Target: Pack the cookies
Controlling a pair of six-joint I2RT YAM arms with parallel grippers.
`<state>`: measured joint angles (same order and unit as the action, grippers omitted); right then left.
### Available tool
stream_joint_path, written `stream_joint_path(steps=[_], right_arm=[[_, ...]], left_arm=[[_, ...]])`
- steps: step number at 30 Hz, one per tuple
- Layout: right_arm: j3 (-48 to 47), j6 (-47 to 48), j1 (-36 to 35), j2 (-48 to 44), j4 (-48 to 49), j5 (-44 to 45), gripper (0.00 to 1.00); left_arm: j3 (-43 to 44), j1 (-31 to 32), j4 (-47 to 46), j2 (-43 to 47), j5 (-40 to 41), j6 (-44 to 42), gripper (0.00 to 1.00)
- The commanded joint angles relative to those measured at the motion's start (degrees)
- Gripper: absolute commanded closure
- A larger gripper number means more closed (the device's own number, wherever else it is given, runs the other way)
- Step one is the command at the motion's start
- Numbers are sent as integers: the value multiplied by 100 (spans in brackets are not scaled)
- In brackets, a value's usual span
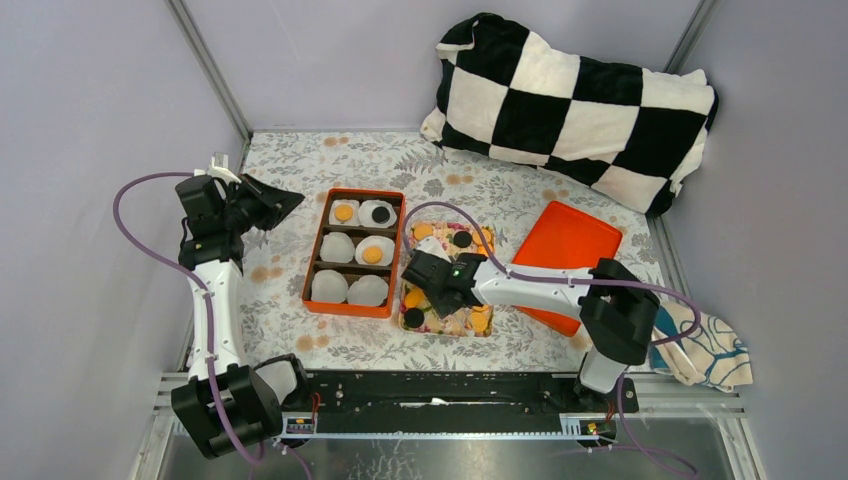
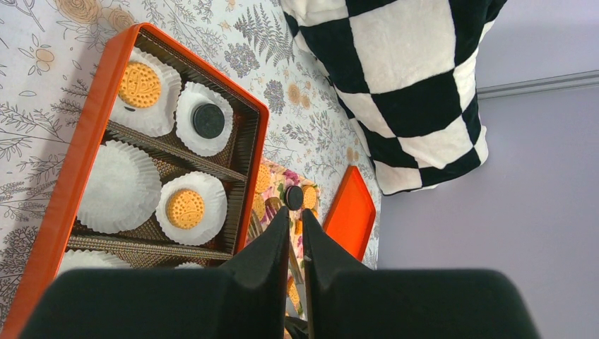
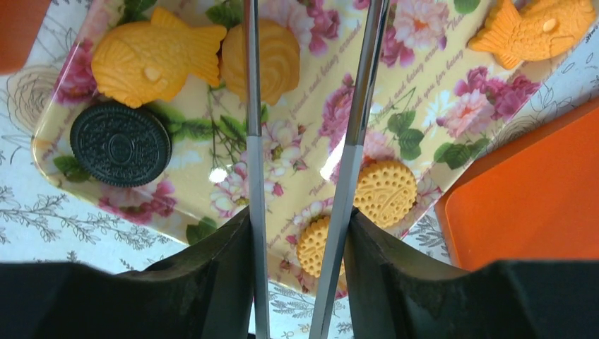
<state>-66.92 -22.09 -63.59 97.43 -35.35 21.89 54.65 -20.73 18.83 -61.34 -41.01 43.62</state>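
I'm mid-pick. On the worktop, the orange box holds 3 cookies in 6 cups. Over the floral tray, the right gripper holds metal tongs, spread above the cookies. Next I'd lower and pinch. The left gripper has its jaws pressed together, empty.

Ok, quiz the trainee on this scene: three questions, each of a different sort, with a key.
1. True or false: every cup in the box holds a cookie.
2. The black cookie in the box lies in: A the far row, B the middle row, C the near row.
3. Which gripper is over the tray?
Key: 1 false, three are empty; 2 A; 3 the right gripper.
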Motion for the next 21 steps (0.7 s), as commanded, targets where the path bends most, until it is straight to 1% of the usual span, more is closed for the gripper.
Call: stream_joint_path(steps=[1, 4, 7, 8, 9, 12, 16, 21], right_arm=[[-224, -1, 183, 91, 353, -202, 53], [-153, -15, 226, 48, 451, -402, 59], [-171, 25, 233, -65, 465, -490, 75], [-218, 43, 233, -120, 423, -497, 83], [-292, 46, 238, -172, 348, -494, 90], [-519, 55, 225, -473, 133, -410, 100], [-853, 134, 225, -941, -46, -241, 100], [-1327, 298, 225, -1055, -256, -268, 100]], left_arm=[[73, -36, -206, 8, -57, -28, 84], [47, -38, -200, 1, -63, -29, 84], [36, -39, -210, -9, -88, -21, 84], [37, -38, -213, -8, -103, -13, 85], [43, -40, -213, -9, -112, -11, 85], [91, -38, -195, 12, -128, -2, 85], [133, -44, -174, 50, -87, 10, 85], [170, -40, -166, 23, -3, 74, 86]])
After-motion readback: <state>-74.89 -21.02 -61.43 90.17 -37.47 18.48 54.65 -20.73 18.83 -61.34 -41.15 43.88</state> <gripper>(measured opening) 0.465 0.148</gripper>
